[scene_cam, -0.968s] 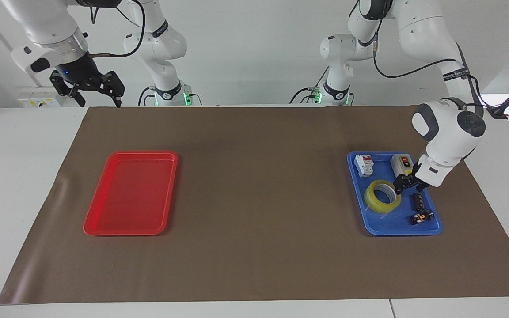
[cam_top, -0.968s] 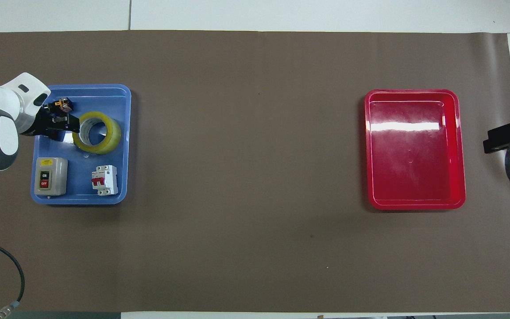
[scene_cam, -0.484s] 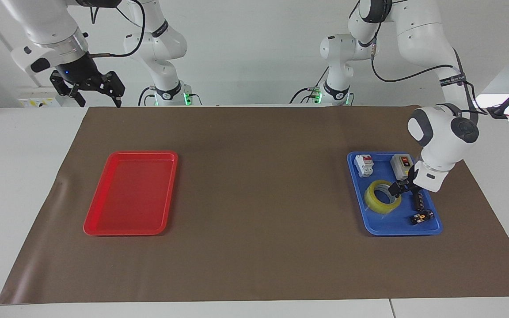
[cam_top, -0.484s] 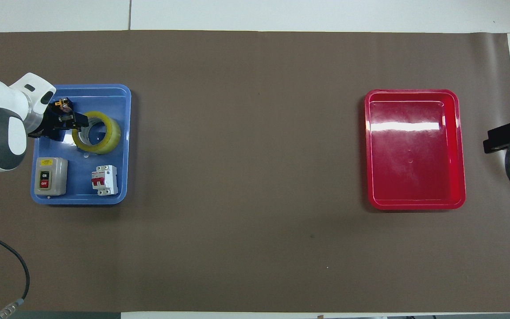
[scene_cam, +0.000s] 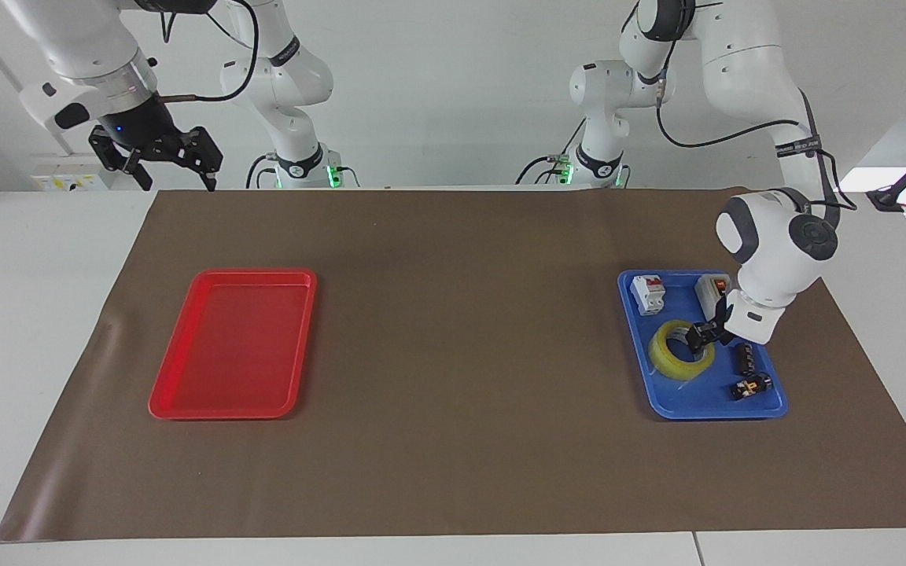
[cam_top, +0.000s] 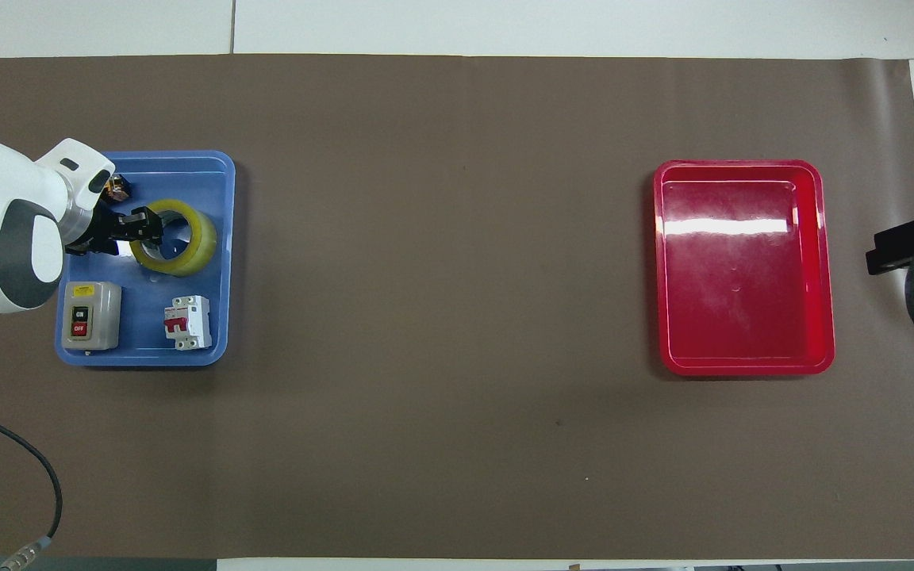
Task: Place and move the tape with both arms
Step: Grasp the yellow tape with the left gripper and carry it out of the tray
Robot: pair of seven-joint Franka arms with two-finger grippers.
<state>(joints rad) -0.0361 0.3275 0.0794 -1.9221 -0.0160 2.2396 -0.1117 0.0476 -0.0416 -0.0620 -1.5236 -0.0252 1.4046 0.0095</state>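
Since a second ago the left gripper [scene_cam: 698, 336] has slid from the edge of the tape [scene_cam: 682, 350] to its rim, and its tips now reach over the ring's wall toward the hole. Whether its fingers are spread or pinching the wall, I cannot tell.

Going across the facing view from its left edge: the right gripper [scene_cam: 160, 155] hangs in the air over the table's edge at the right arm's end, waiting (its fingers look spread, with nothing between them). Next comes the red tray [scene_cam: 185, 393], lying on the brown mat [scene_cam: 461, 354] with nothing in it. Well apart from it, toward the left arm's end, lies the blue tray [scene_cam: 661, 405].

The tape lies flat in the blue tray, about in its middle. Nearer to the robots than the tape are a white breaker [scene_cam: 647, 294] with a red lever and a grey switch box [scene_cam: 709, 289], side by side; the arm's wrist partly covers the box. Farther from the robots than the tape sit two small dark parts [scene_cam: 750, 387], close to the tray's corner.

In the overhead view the left gripper [cam_top: 136, 230] covers the tape's [cam_top: 187, 247] edge on the side toward the left arm's end.
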